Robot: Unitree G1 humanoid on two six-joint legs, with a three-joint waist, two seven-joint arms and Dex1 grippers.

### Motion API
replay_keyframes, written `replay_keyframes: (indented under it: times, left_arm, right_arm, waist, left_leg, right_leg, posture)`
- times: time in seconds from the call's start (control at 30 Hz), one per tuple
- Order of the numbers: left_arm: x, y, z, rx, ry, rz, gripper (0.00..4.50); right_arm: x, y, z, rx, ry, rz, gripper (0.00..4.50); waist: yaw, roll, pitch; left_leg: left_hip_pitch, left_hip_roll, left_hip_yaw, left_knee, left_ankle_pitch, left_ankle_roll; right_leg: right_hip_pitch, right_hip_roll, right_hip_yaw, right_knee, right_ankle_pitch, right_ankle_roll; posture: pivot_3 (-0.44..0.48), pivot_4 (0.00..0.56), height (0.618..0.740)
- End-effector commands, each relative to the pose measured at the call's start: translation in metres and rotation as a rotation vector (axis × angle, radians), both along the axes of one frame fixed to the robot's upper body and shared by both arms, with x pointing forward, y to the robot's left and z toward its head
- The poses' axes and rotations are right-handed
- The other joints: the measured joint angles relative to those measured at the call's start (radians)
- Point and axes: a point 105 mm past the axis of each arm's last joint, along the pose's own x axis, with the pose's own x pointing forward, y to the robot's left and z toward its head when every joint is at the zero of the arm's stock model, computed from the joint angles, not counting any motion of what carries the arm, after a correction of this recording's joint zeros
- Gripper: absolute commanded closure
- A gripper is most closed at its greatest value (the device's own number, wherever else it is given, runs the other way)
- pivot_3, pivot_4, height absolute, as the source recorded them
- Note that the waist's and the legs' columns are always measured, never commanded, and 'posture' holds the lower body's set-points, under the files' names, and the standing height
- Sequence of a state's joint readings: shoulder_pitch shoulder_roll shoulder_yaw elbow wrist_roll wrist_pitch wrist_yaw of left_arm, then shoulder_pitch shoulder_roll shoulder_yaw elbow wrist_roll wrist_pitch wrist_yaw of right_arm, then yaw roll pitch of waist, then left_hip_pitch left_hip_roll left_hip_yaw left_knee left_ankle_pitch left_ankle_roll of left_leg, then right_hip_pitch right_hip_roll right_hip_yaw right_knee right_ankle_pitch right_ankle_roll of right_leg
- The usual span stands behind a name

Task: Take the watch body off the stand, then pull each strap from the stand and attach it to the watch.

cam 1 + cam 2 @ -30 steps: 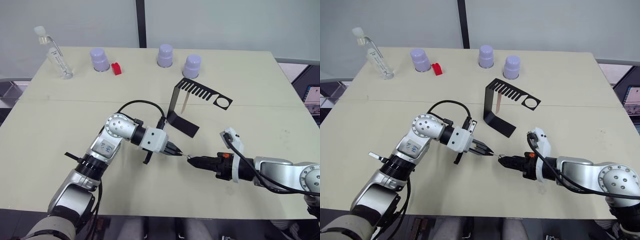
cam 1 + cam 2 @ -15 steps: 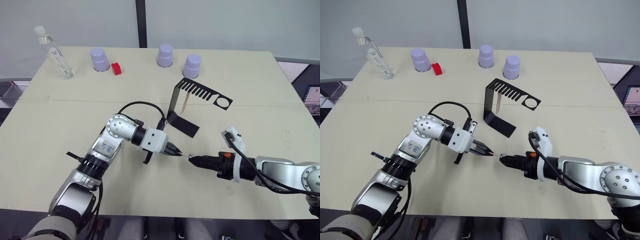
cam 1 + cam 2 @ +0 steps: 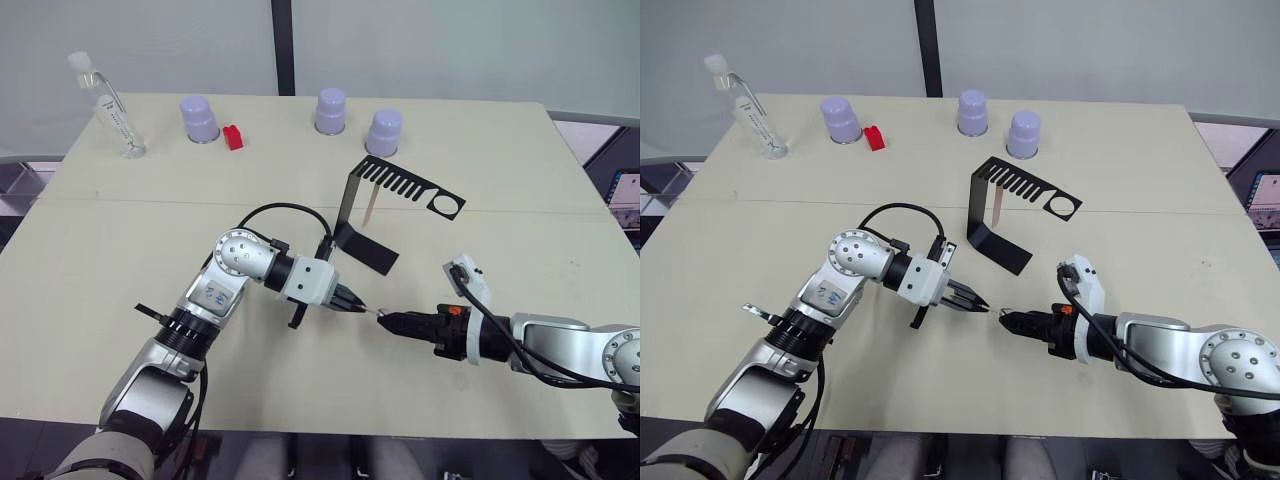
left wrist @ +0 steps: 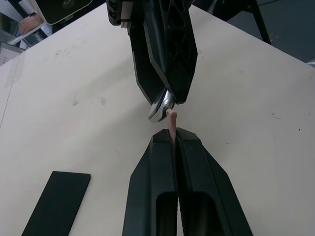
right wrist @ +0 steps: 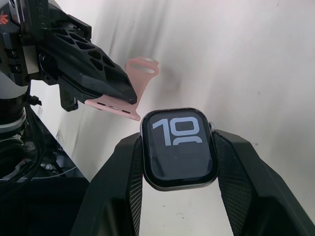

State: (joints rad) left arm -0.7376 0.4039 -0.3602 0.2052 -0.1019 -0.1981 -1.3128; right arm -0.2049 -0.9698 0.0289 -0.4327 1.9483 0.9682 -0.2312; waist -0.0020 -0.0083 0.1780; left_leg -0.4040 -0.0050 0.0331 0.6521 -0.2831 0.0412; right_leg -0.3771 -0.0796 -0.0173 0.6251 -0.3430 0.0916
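Note:
My right gripper (image 5: 179, 143) is shut on the watch body (image 5: 179, 147), a small black case whose screen shows light digits. Tip to tip with it, my left gripper (image 3: 358, 304) is shut on one pink-tan strap (image 5: 136, 84). The strap's end (image 4: 171, 119) pokes out between the fingers and meets the edge of the watch body (image 4: 159, 111). Both grippers hover low over the table in front of the stand (image 3: 349, 206). The black stand sits behind them, with a second strap (image 3: 371, 208) hanging from its slotted top plate.
Three upturned purple cups (image 3: 198, 119) (image 3: 330, 110) (image 3: 384, 132) line the table's far side, with a small red block (image 3: 233, 137) beside the left one. A clear bottle (image 3: 112, 108) stands at the far left corner. The table's near edge is close below both arms.

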Motion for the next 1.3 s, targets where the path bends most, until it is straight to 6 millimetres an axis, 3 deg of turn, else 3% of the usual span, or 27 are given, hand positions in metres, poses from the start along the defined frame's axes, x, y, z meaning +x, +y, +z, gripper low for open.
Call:
replay_keyframes:
  times: [0.03, 1.3]
  left_arm:
    - [-0.003, -0.0049, 0.0099, -0.018, -0.042, -0.031, 4.5]
    - [-0.0026, -0.0105, 0.008, -0.029, -0.051, -0.036, 4.5]
  right_arm:
    - [-0.0041, 0.0043, 0.0118, 0.028, -0.041, 0.021, 2.92]
    - [-0.0022, 0.0015, 0.0138, 0.022, -0.05, 0.009, 2.92]
  waist:
    - [0.0, 0.0, 0.0]
    - [0.0, 0.0, 0.0]
  left_leg:
    - [0.0, 0.0, 0.0, 0.0, 0.0, 0.0]
    - [0.0, 0.0, 0.0, -0.001, 0.0, 0.0]
  right_leg:
    - [0.0, 0.0, 0.0, 0.0, 0.0, 0.0]
    - [0.0, 0.0, 0.0, -0.001, 0.0, 0.0]
  posture:
    - [0.0, 0.15, 0.739]
    - [0.0, 0.15, 0.739]
